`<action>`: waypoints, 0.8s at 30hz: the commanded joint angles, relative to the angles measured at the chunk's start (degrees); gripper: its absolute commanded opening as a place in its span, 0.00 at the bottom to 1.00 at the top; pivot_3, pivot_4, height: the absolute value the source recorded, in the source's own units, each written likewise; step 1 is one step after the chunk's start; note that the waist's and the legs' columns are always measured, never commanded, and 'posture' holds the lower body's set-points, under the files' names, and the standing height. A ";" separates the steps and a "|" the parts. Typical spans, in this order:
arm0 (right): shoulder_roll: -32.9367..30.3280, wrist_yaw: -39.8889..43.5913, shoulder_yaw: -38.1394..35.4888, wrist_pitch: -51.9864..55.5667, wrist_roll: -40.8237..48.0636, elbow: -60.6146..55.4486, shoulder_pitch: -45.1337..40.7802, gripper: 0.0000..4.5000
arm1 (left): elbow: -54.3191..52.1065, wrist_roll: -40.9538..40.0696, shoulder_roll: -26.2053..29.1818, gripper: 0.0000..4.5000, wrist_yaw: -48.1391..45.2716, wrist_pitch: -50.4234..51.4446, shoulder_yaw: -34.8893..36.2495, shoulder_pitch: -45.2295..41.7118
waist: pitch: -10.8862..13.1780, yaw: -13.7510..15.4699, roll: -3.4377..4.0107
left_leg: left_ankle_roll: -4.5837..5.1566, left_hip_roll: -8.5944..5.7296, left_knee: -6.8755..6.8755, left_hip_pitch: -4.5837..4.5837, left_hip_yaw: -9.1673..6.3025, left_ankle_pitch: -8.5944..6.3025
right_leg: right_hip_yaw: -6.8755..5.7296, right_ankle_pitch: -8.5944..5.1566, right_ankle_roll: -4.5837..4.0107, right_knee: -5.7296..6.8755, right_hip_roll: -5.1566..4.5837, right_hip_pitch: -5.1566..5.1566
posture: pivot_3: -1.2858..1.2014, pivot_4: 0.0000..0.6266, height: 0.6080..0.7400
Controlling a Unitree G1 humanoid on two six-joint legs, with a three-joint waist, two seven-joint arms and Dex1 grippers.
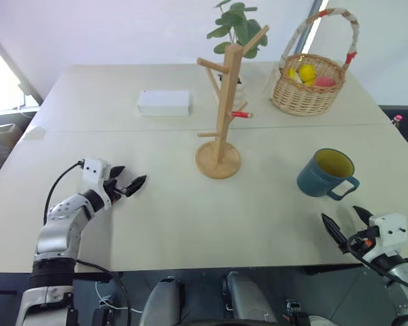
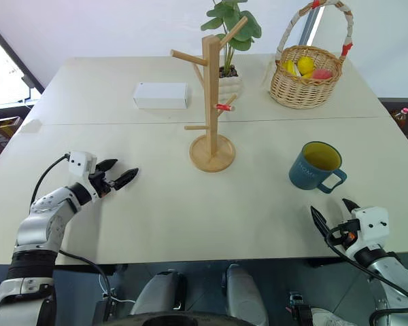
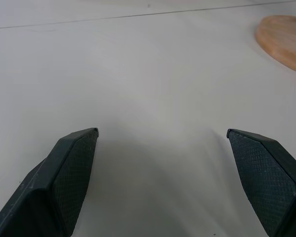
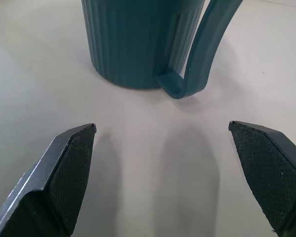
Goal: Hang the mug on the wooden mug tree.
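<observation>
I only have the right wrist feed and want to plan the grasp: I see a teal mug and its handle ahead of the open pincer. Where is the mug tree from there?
Observer: The wooden mug tree stands mid-table, to the robot's left of the mug, well apart from it.
Operator: Is the mug empty?
Observer: Its yellow inside looks empty from the head view.
Operator: Anything crowding the tree?
Observer: A potted plant sits just behind it, and a wicker basket of fruit stands behind it to the robot's right.
Operator: And the other arm?
Observer: The left pincer is open over bare table, to the tree's left.
</observation>
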 commanded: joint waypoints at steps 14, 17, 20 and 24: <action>1.37 -1.24 0.39 -0.33 -0.04 -4.16 2.48 1.00 | -14.07 -5.94 0.35 1.00 -11.07 4.36 -6.68 1.85 | -0.01 -0.01 0.02 | 0.00 0.00 0.00 -0.01 0.00 0.00 | 0.01 0.00 0.00 0.00 -0.01 0.01 | 0.52 0.24 1.00; 1.89 -2.42 0.53 0.44 -0.14 -5.68 2.87 1.00 | -20.86 -8.38 -0.31 1.00 -14.63 6.75 -11.69 2.64 | -0.02 0.01 0.03 | 0.00 0.00 0.00 0.00 0.01 0.00 | 0.03 -0.01 -0.01 -0.01 -0.02 0.01 | 0.52 0.24 1.00; 2.66 -3.49 1.00 0.51 -0.32 -7.48 3.38 1.00 | -25.47 -9.21 -1.37 1.00 -16.62 7.97 -16.67 2.11 | -0.04 0.02 0.08 | 0.00 0.00 0.00 0.00 0.02 0.00 | 0.04 -0.01 -0.02 -0.01 -0.02 0.02 | 0.52 0.24 1.00; 4.75 -6.50 1.42 -0.73 -1.72 -8.75 2.75 1.00 | -28.51 -8.81 -4.19 1.00 -17.06 8.59 -22.48 -0.40 | -0.06 0.01 0.10 | 0.00 0.00 0.00 0.01 0.01 0.00 | 0.04 -0.01 -0.02 0.00 0.02 0.03 | 0.52 0.24 1.00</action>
